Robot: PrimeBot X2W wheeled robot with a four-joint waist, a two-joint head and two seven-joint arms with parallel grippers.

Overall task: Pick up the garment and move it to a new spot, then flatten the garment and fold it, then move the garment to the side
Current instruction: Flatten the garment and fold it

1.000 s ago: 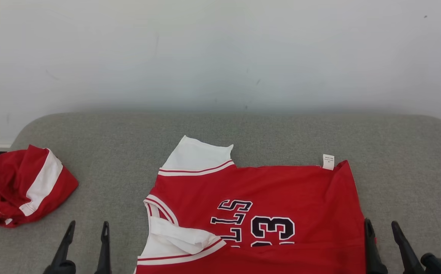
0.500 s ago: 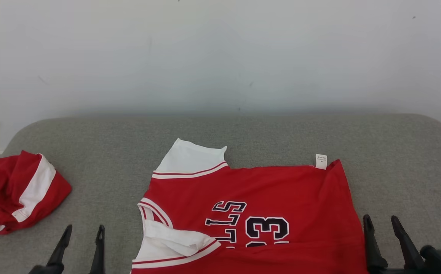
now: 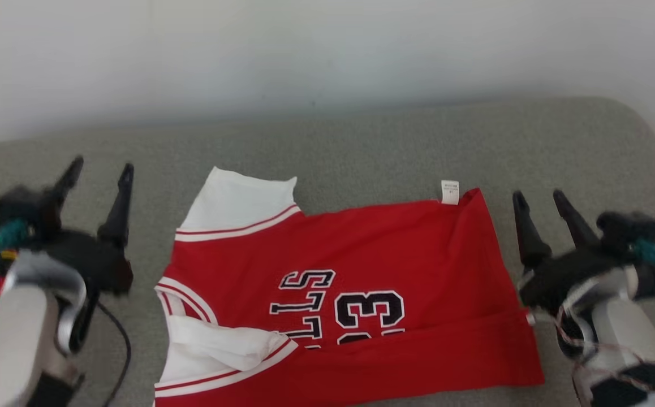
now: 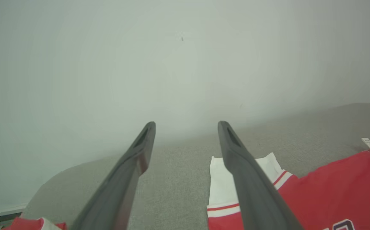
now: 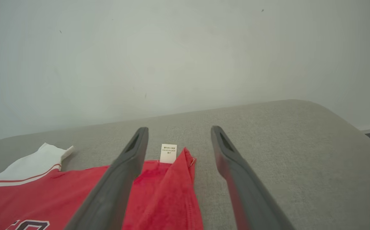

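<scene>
Red jersey (image 3: 406, 243) flat on grey bench (image 3: 361, 141) — white sleeves (image 3: 237, 198), striped trim, dark "23", white tag (image 3: 450, 192) at far corner. Left gripper (image 3: 102, 164) and right gripper (image 3: 537, 194) flank it — both released, empty.

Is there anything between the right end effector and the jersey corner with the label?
Nothing visible stands in the way. The open right end effector points at the label on the far corner of the jersey; just bare cushion shows around it.
</scene>
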